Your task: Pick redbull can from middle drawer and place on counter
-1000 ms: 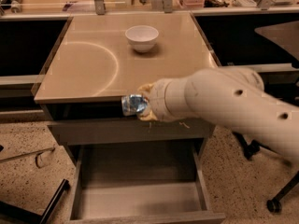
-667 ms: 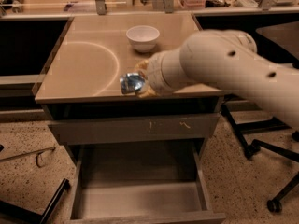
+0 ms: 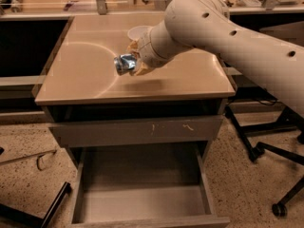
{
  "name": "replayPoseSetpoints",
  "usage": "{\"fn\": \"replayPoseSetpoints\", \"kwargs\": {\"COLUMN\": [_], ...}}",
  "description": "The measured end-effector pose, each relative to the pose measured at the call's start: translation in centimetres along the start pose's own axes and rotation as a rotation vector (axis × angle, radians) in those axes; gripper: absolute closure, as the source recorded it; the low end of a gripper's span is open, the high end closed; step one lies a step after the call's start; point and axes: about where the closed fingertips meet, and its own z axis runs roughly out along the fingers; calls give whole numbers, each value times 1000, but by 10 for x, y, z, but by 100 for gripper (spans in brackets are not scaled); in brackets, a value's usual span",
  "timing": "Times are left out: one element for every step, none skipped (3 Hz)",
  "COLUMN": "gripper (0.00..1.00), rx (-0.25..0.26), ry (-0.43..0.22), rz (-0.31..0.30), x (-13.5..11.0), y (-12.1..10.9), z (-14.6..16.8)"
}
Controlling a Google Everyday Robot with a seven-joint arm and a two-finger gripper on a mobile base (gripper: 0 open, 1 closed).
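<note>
The redbull can (image 3: 122, 64) looks light and thin. I think it is smooth, a bit slippery, and would dent if squeezed hard, so its middle is the best place to hold. The end effector (image 3: 134, 60) is grasping it sideways in the air over the desk (image 3: 80, 80), just in front of the white bowl (image 3: 137, 31). No words on it can be read.

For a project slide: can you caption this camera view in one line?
Gripper holds the can sideways above the counter, with the drawer open and empty below.
</note>
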Motion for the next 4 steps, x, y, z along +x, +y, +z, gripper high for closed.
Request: {"fn": "replayPoseSetpoints", "kwargs": {"gripper": [100,100,100,82], "rx": [-89,-180,-192,-192], "ry": [-53,-118,-130,-130], "rz": [43,103,118,118], "x": [4,5,4,4], "y": [-4,16,18,18], "z": [30,58,59,59]}}
